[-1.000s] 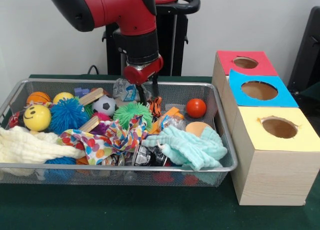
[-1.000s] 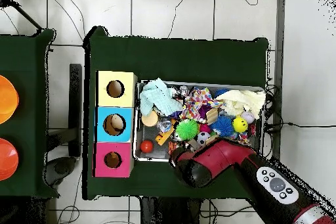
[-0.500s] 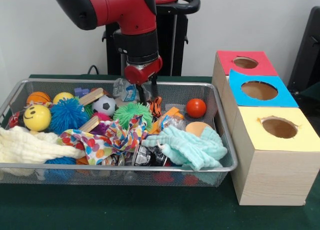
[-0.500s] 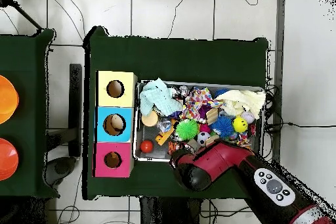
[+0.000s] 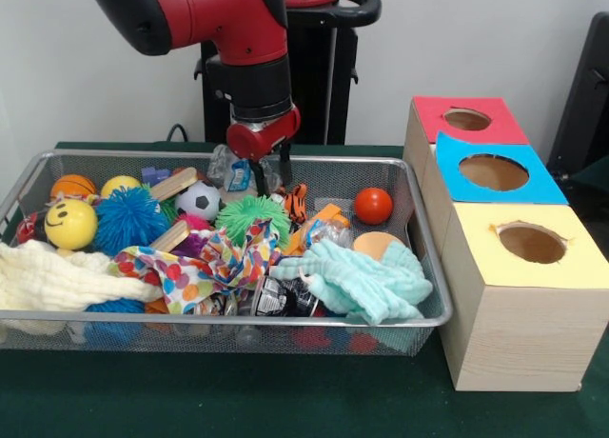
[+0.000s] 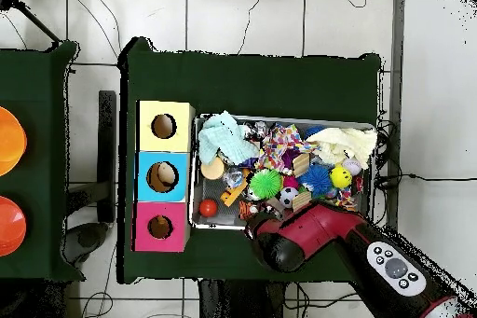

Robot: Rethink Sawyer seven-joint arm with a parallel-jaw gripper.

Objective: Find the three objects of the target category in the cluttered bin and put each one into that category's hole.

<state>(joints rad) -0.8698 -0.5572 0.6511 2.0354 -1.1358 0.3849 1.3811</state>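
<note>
Colours in bin (image 5: 433, 316) and boxes

Balls: red (image 5: 373, 206), black-and-white soccer (image 5: 198, 201), yellow smiley (image 5: 70, 224); spiky green (image 5: 251, 215), blue (image 5: 130, 219). Mint cloth (image 5: 357, 281), polka-dot multicolour cloth (image 5: 205, 264). Box tops red (image 5: 465, 120), blue (image 5: 493, 169), yellow (image 5: 529, 245).

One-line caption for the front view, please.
Red robot arm's gripper hangs over the back of a wire bin of toys and cloths, beside three boxes with holes.

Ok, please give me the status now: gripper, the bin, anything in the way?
Gripper open, empty, low over the bin's far side. Green spiky ball just in front of it. Crinkled clear wrapper right beside the fingers. Three box holes unblocked.
</note>
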